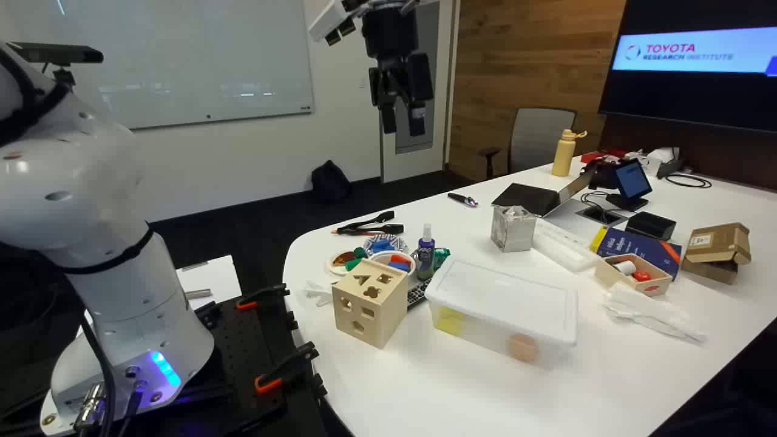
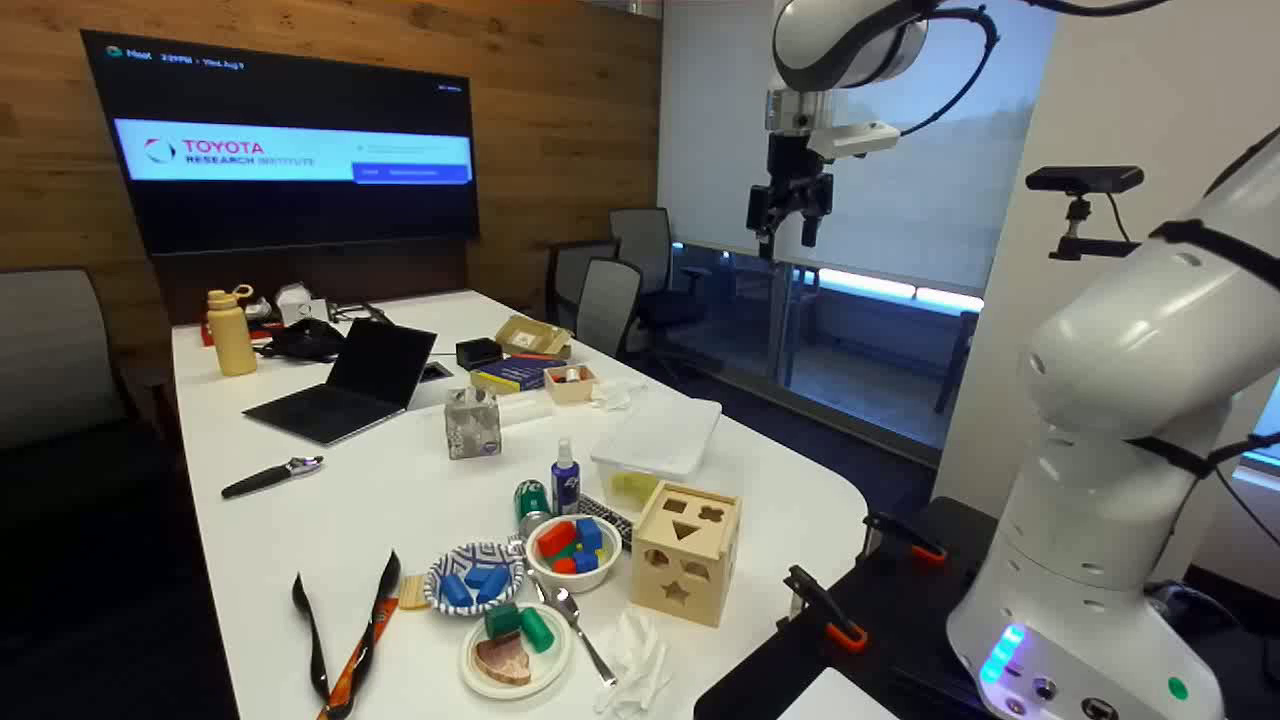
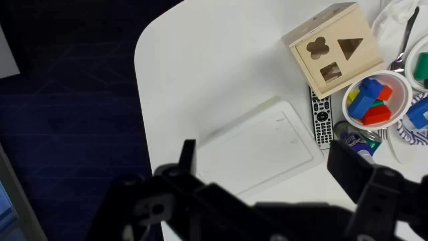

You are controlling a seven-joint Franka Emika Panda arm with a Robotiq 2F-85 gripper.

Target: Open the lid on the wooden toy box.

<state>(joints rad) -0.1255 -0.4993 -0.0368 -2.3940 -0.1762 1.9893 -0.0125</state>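
Screen with "TOYOTA RESEARCH INSTITUTE", spread hand high over table, lid on wooden toy box.

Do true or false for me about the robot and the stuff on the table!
The wooden toy box has its lid on. True.
The lid has a star hole. False: its holes are a triangle, a square and a flower.
The gripper is higher than the wooden toy box. True.
The gripper is holding the lid. False: it is open and empty.
The white bowl holds red and blue blocks. True.
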